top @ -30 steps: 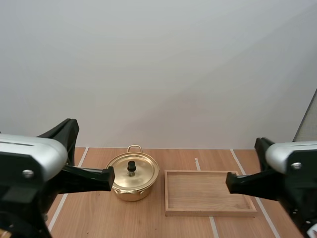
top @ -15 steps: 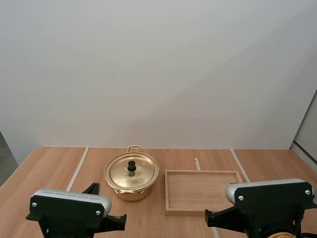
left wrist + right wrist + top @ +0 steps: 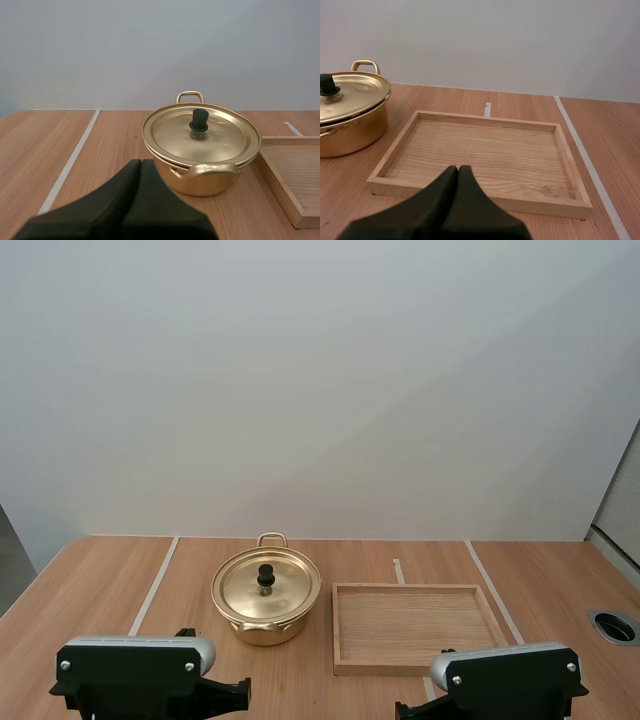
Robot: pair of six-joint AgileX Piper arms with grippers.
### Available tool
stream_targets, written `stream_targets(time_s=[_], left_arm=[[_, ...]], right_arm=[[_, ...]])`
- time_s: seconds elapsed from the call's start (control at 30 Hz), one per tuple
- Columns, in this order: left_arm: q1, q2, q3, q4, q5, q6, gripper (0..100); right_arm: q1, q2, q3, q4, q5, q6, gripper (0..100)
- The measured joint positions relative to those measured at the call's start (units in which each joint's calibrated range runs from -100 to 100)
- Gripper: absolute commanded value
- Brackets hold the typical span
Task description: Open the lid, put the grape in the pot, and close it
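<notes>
Two hands sit low over the front of the counter (image 3: 90, 580), each with its fingers pressed together into one dark wedge and nothing held. The left hand (image 3: 140, 162) points toward the pot (image 3: 200, 182) and the right hand (image 3: 458, 169) toward the wooden tray (image 3: 485, 196). As I judge it, the biggest risk lies in the first step: the lid (image 3: 200, 137) sits fully seated on the pot, and its only grip is a small black knob (image 3: 199, 120) at the centre. A hand that arrives closed, or opens too little, would knock the knob rather than straddle it. The pot looks like thin, light metal, so it could slide across the counter or bump the tray just beside it. A pinch taken off-centre or too high could let the lid swing, slip and clatter back onto the rim. A low approach from the front could also catch the near side handle (image 3: 205, 170) before it reaches the knob. From the left hand, the pot stands ahead and a little to the right, apart from the fingertips, with the knob higher than the tips. From the right hand, the pot lies ahead and off to the left, beyond the tray's left rim, and the tray floor in front of that hand is bare wood.
</notes>
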Motion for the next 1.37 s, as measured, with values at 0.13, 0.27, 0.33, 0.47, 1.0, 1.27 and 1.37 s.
stream_targets(time_s=[0.13, 0.27, 0.33, 0.47, 1.0, 1.27, 1.37], left_arm=[[0.00, 0.00, 0.00, 0.00, 0.00, 0.00, 0], [0.02, -1.53, 0.10, 0.00, 0.00, 0.00, 0], [0.02, -2.53, 0.00, 0.00, -0.58, 0.00, 0], [0.02, -2.85, 0.00, 0.00, -3.46, 0.00, 0], [0.02, -2.85, 0.00, 0.00, -4.59, 0.00, 0], [0.02, -2.85, 0.00, 0.00, -4.59, 0.00, 0], [0.02, -2.85, 0.00, 0.00, -4.59, 0.00, 0]], right_arm=[[0.00, 0.00, 0.00, 0.00, 0.00, 0.00, 0], [-0.06, 0.00, 0.00, 0.10, 0.00, 0.00, 0], [-0.45, 0.00, 0.00, 0.32, 0.00, 0.00, 0], [-2.53, 0.00, 0.00, 0.94, 0.00, 0.00, 0], [-7.12, 0.00, 0.00, 1.07, 0.00, 0.00, 0], [-7.12, 0.00, 0.00, 1.07, 0.00, 0.00, 0], [-7.12, 0.00, 0.00, 1.07, 0.00, 0.00, 0]])
